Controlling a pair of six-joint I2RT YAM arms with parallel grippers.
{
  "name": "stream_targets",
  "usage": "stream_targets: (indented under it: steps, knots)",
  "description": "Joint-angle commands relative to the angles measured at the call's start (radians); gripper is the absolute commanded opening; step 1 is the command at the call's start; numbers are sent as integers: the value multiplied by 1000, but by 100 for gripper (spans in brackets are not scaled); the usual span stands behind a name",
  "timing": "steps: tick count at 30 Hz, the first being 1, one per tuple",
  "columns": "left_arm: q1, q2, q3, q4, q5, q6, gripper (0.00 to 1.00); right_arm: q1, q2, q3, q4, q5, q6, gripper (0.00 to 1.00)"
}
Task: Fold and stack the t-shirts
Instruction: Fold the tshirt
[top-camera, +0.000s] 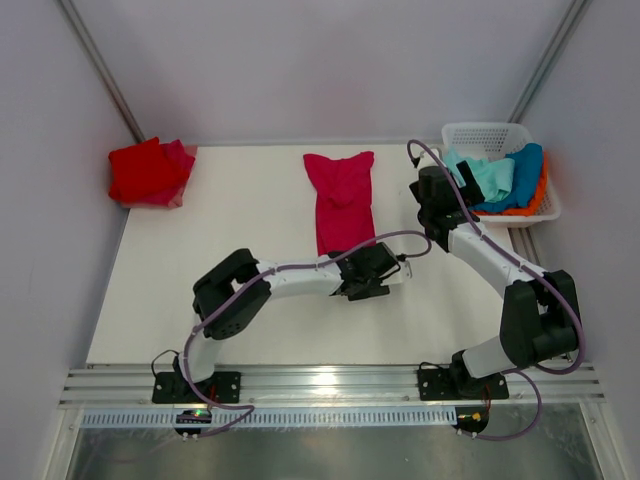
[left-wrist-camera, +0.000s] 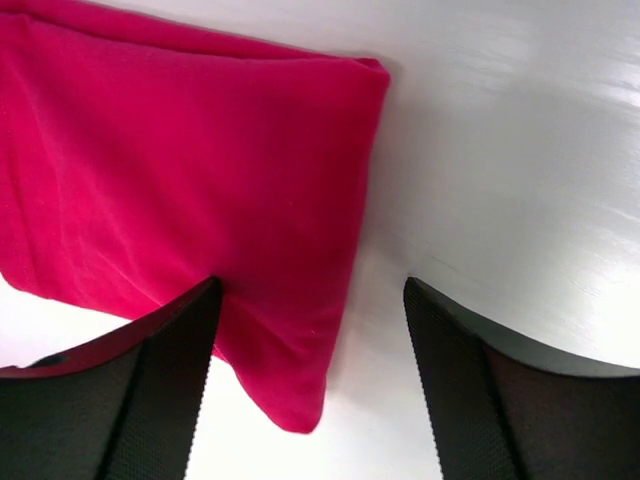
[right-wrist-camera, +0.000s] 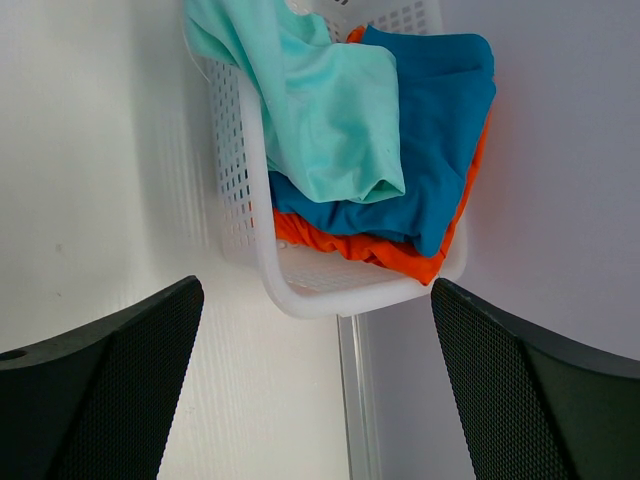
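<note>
Left end effector (left-wrist-camera: 312, 290), released, straddles the near corner of the crimson-pink cloth t-shirt (left-wrist-camera: 170, 170), mid-fold I think; next it should pinch there and fold it toward the far side.

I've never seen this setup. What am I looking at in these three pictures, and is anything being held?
Two robot arms are bolted to a table. One picture looks down from above; the other two come from wrist cameras, the dark shapes being claw fingers. The left claw stands open over a corner of the pink shirt, gripping nothing. The right claw, open and empty, faces a white basket holding a mint shirt, a blue shirt and an orange shirt. A folded red shirt lies far left.
</note>
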Motion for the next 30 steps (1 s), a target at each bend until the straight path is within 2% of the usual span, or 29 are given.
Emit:
stream_targets:
  steps: [1,2,5,6,7,8,12,14,19,22,29,30]
  knots:
    - [34,74,13,44,2,-9,74,5,1,19,43,5,21,99]
    - [40,88,19,42,1,-12,70,5,2,19,43,5,20,99]
    - [72,115,54,6,37,-26,38,5,4,19,43,6,20,99]
    - [78,121,84,-37,46,-32,17,5,5,19,44,6,18,99]
    - [83,126,97,-57,55,-37,3,5,7,20,45,6,17,99]
    - [94,125,106,-70,78,-40,0,5,7,20,45,9,17,99]
    - [141,89,118,-102,152,-49,0,5,5,25,41,8,20,99]
    - [172,69,146,-172,233,-64,0,5,-1,25,40,3,24,99]
    - [187,-10,236,-373,552,-87,0,5,-12,30,37,-3,35,100]
    - [183,-38,281,-459,690,-123,0,5,-27,27,11,-13,46,99]
    - [169,-46,330,-628,770,-72,0,5,-30,25,0,-20,52,99]
    - [167,-43,361,-696,781,-36,0,5,-30,23,3,-18,51,99]
